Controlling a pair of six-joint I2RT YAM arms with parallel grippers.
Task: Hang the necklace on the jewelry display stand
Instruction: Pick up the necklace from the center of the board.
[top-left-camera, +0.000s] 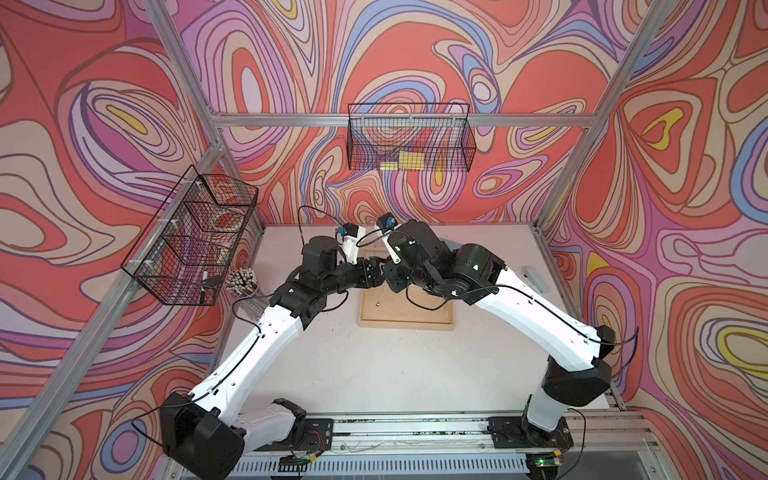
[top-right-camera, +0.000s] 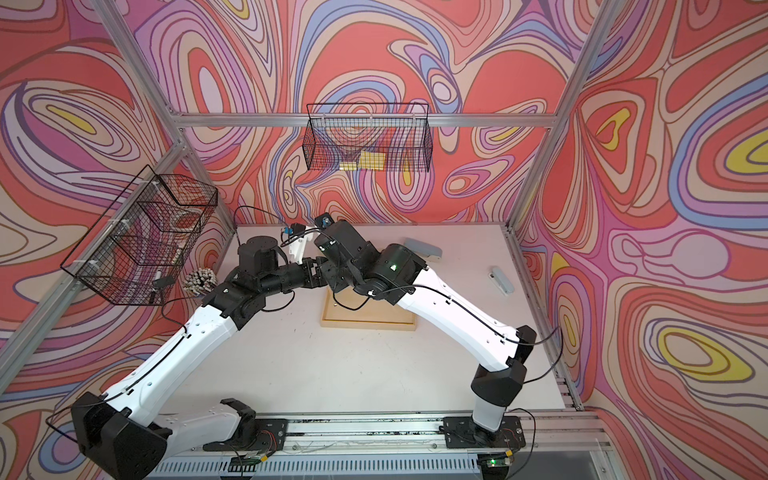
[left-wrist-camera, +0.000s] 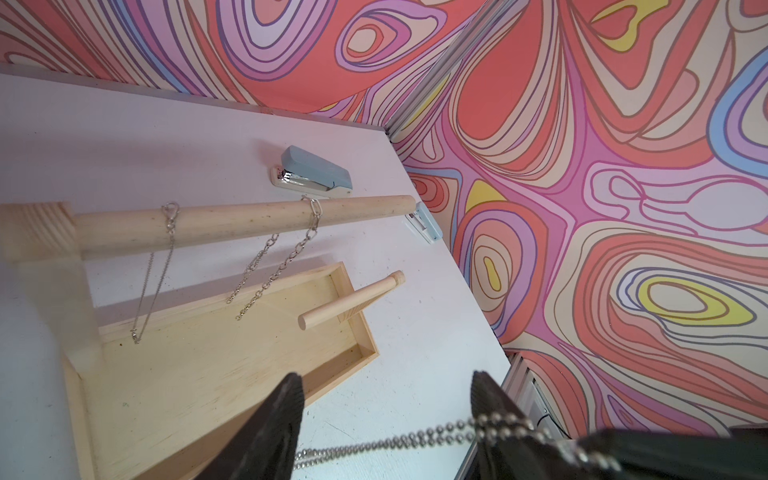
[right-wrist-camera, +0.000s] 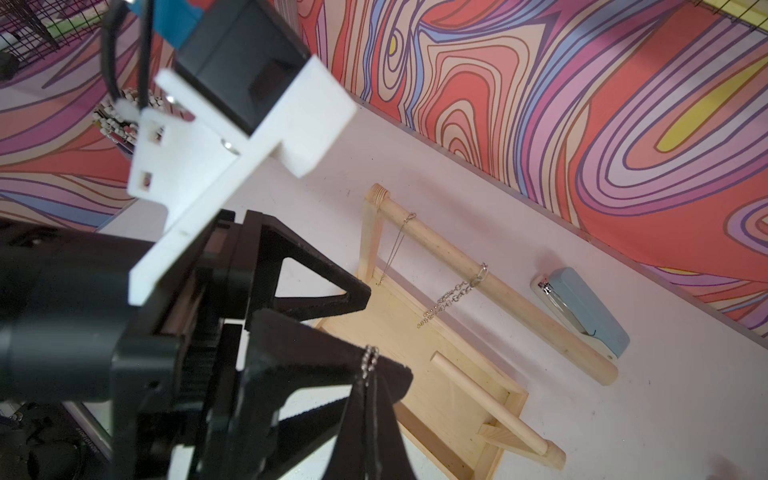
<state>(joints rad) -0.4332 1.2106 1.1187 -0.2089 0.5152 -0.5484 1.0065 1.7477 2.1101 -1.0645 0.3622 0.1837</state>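
We find the jewelry display stand (top-left-camera: 405, 325) mid-worktop (top-left-camera: 365, 374). A thin chain (left-wrist-camera: 160, 266) and a heavier link chain (left-wrist-camera: 290, 257) are looped on its top crossbar (left-wrist-camera: 232, 222), their ends dangling over the tray base (left-wrist-camera: 199, 374). The necklace (left-wrist-camera: 415, 438), a ball chain, is above the stand's 9 o'clock end. The right claw (right-wrist-camera: 369, 390) is clamped on it, and it drapes over one finger (right-wrist-camera: 311, 349) of the left claw (left-wrist-camera: 384, 378), whose jaws stand apart. At 12 o'clock a wire basket (top-left-camera: 469, 141) holds yellow blocks (top-left-camera: 409, 160). The 9 o'clock basket (top-left-camera: 183, 249) holds a marker-like thing (top-left-camera: 208, 281); we cannot make out the rest. Bundled pencils (top-left-camera: 243, 279) stand just beside it.
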